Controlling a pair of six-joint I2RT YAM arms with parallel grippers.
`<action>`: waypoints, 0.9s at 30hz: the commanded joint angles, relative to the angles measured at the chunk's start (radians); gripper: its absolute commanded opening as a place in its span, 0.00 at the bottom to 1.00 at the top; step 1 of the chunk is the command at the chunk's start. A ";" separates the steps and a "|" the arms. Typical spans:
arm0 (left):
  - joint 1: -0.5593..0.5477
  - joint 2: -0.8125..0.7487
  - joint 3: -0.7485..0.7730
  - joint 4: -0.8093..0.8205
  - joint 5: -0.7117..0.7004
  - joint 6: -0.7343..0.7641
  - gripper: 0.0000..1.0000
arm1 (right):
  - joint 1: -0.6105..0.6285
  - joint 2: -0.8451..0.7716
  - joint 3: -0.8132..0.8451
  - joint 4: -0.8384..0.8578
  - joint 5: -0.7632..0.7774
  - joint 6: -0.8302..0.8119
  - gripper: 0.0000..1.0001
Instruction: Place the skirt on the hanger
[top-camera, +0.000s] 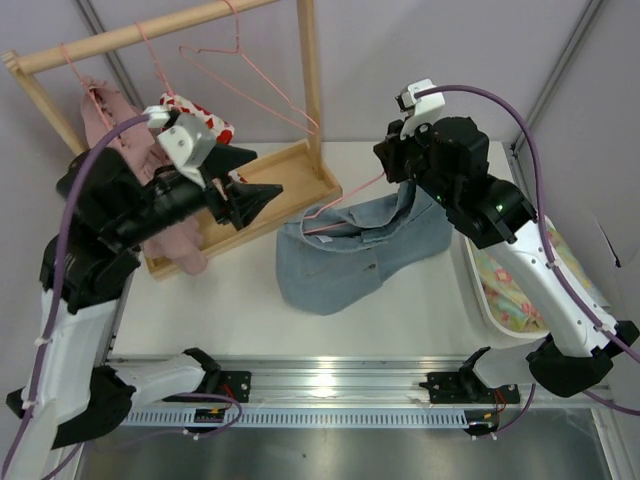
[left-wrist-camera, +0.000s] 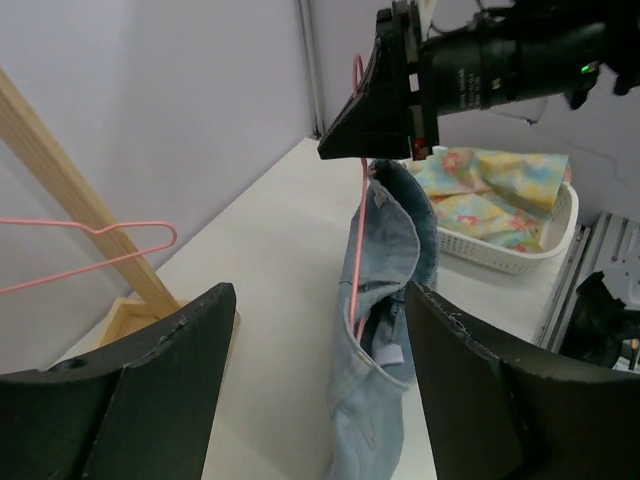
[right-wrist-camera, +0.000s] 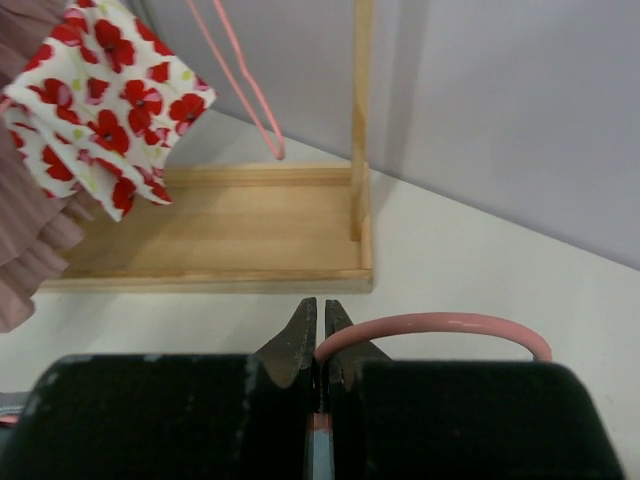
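- Two tools, status on each?
- Right tool (right-wrist-camera: 320, 330) is clamped on the hook of the hanger (right-wrist-camera: 440, 322), fingers pinched together on the pink wire. Left tool (left-wrist-camera: 320, 292) is spread wide, nothing gripped.
- Where's the skirt?
- Skirt (top-camera: 360, 250) hangs off that hanger at its waist end, raised under the right tool. The rest hangs above the tabletop (top-camera: 230, 300), between the wooden rack (top-camera: 309, 70) and the white basket (left-wrist-camera: 530, 258).
- Wire inside the waistband?
- Left wrist view shows the wire running down into the waist opening. How far it's seated, can't tell, denim hides it.
- Left tool position?
- Hovers over the rack's base tray, fingers pointed at the skirt, near it but apart.
- What else is around?
- Pink ruffled dress (top-camera: 180, 245) and a white garment with red flowers (right-wrist-camera: 110, 110) hang at the rack's left end. One bare pink hanger (left-wrist-camera: 100, 222) is on the bar. Floral cloth (left-wrist-camera: 480, 190) sits in the basket.
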 joint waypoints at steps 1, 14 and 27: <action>-0.003 0.142 0.048 -0.099 0.063 0.073 0.73 | 0.010 -0.048 0.035 0.143 -0.126 0.002 0.00; -0.128 0.422 0.283 -0.153 0.029 0.084 0.67 | 0.113 0.041 0.148 0.082 0.021 0.029 0.00; -0.130 0.361 0.053 -0.045 0.052 0.029 0.50 | 0.113 0.036 0.178 0.074 0.047 0.074 0.00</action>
